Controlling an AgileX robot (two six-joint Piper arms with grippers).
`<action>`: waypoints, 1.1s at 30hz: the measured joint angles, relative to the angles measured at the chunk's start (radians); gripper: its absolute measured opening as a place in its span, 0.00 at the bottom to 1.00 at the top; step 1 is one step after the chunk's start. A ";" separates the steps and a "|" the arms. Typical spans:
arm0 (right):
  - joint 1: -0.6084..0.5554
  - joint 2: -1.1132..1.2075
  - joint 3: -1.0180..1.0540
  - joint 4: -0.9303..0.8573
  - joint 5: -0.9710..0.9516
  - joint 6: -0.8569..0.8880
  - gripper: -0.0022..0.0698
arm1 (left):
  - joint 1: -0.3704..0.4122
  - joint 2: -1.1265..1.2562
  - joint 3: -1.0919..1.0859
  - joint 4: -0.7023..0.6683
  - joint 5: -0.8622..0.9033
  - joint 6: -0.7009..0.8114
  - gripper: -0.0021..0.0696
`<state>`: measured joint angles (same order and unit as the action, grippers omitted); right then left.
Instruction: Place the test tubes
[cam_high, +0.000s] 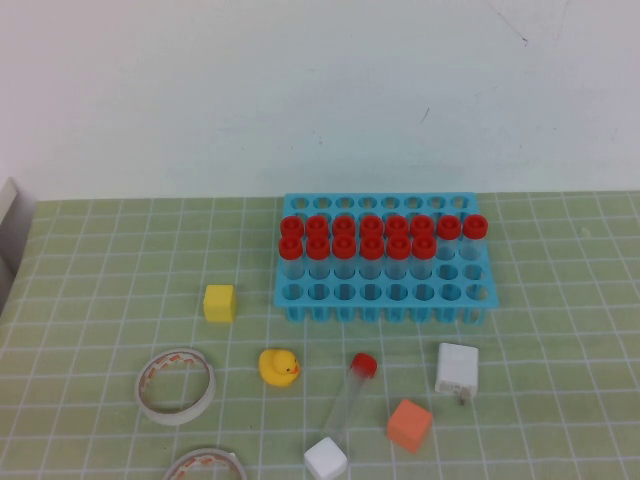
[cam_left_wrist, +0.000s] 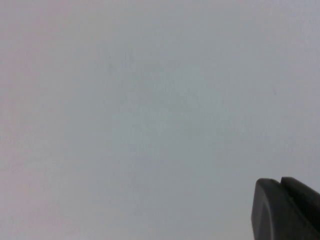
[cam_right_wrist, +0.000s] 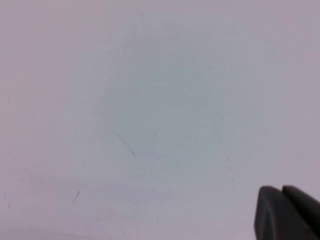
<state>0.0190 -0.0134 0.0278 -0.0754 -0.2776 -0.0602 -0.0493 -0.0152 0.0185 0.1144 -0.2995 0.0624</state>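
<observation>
- A plain white wall (cam_high: 320, 90) fills the back of the room. It is pale and lightly scuffed.
- A green mat (cam_high: 90, 300) with a white grid covers the table up to the wall.
- A blue tube rack (cam_high: 380, 300) stands at the middle right of the mat, near the wall. Its front row of holes is open.
- Red-capped test tubes (cam_high: 357, 236) stand upright in two rows in the middle of the rack. The farther row runs the full width and the nearer row stops short on the right.
- One loose test tube (cam_high: 348, 398) lies flat on the mat in front of the rack. Its red cap points towards the rack and its far end is just beside a white cube (cam_high: 325, 459).
- A tape roll (cam_high: 176, 385) lies at the left front, and a second tape roll (cam_high: 205, 464) is cut off by the near edge.
- A white charger block (cam_high: 457, 370) and an orange cube (cam_high: 410, 425) sit to the right of the loose tube.
- A yellow cube (cam_high: 220, 303) sits to the left of the rack, and a small rubber duck (cam_high: 279, 367) sits to the left of the loose tube.
- The left gripper (cam_left_wrist: 281, 186) shows only in its own wrist view. Its dark fingertips are pressed together on nothing, with the wall behind them.
- The right gripper (cam_right_wrist: 281, 192) is the same, its tips together and empty, facing the wall.
- The loose tube lies well apart from both grippers.
</observation>
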 joint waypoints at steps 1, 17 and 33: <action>0.000 0.000 0.000 0.000 -0.008 0.000 0.03 | 0.000 0.000 0.000 0.003 -0.024 0.000 0.03; 0.000 0.000 0.000 -0.003 -0.230 0.233 0.03 | 0.000 0.000 0.000 -0.032 -0.532 -0.120 0.03; 0.000 0.028 -0.373 -0.255 0.278 0.155 0.03 | 0.000 0.113 -0.561 -0.439 0.171 0.546 0.03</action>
<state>0.0190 0.0149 -0.3448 -0.3303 0.0000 0.0950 -0.0493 0.0977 -0.5421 -0.3250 -0.1287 0.6083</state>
